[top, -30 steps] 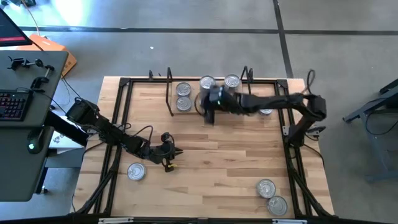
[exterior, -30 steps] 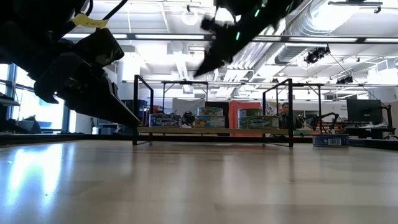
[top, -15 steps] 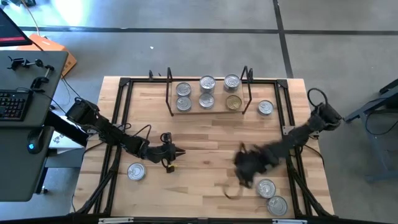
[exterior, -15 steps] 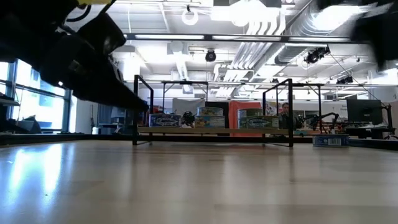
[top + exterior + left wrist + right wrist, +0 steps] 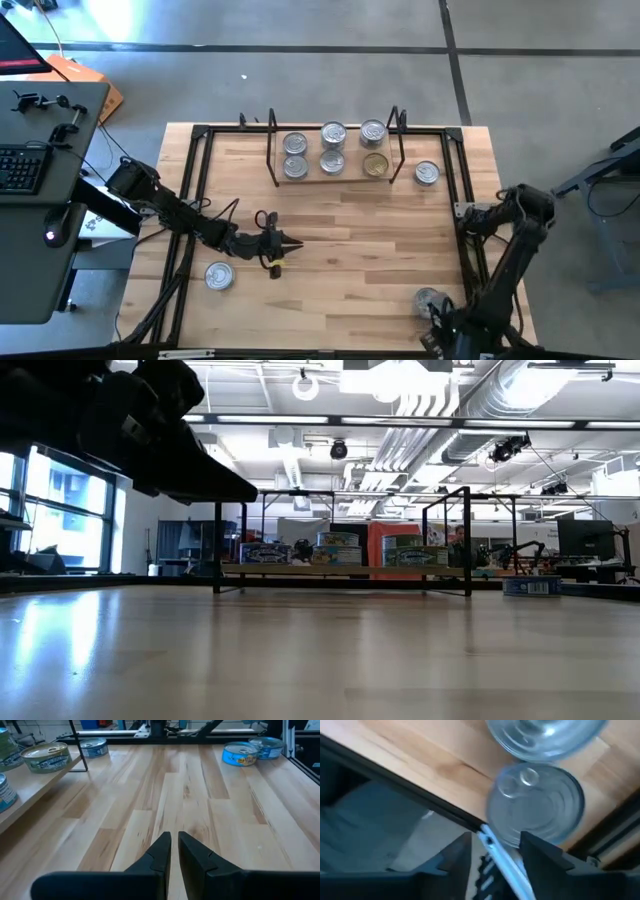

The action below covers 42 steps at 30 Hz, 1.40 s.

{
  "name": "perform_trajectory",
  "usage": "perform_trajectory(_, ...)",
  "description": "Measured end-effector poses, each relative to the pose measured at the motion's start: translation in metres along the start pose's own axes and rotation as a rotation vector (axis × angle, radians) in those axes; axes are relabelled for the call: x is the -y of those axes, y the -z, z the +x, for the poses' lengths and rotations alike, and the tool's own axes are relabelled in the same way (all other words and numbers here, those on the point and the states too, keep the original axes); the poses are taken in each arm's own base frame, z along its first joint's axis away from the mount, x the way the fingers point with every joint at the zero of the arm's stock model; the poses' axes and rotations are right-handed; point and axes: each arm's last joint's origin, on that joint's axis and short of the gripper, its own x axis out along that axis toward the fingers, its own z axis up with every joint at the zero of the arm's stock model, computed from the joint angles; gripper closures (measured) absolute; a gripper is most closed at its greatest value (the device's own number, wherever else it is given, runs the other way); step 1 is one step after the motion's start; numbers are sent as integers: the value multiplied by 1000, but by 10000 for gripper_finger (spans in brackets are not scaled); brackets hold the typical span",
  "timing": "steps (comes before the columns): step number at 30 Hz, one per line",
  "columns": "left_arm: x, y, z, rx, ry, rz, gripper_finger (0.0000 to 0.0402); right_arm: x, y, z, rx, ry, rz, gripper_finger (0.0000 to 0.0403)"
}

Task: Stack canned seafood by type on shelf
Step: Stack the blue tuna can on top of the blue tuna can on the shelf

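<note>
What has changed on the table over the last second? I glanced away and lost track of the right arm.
The right gripper swung from the shelf, where it left a silver-lidded tin, across to the table's near right corner. It now hangs over the two silver tins there, jaws apart, nothing held. The left gripper, shut, stayed mid-table, as did the other tins.
</note>
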Motion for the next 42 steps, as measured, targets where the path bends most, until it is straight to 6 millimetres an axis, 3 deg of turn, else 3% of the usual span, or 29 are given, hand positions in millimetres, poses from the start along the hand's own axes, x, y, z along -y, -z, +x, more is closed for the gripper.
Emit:
perform_trajectory(4,0,-1,0,11,2,-7,377,1,-3,11,43,58,-49,287)
perform_trajectory(9,1,-3,0,26,30,1,377,-5,-28,1,488,-63,-302,323)
perform_trajectory(11,0,-4,1,32,47,2,377,-5,-40,-9,530,-27,-324,334)
perform_trajectory(16,0,-7,2,54,72,-15,377,0,-51,-16,214,147,-260,358)
perform_trajectory(20,0,-7,1,53,74,-14,377,-11,-36,-14,-58,63,-206,375)
perform_trajectory(27,0,-7,2,52,75,-13,377,-15,-22,-1,-94,38,-186,401)
perform_trajectory(35,0,-7,1,52,76,-4,377,-23,-14,32,-126,55,-241,402)
perform_trajectory(42,0,-7,1,54,75,32,377,-37,-31,56,-96,72,-298,403)
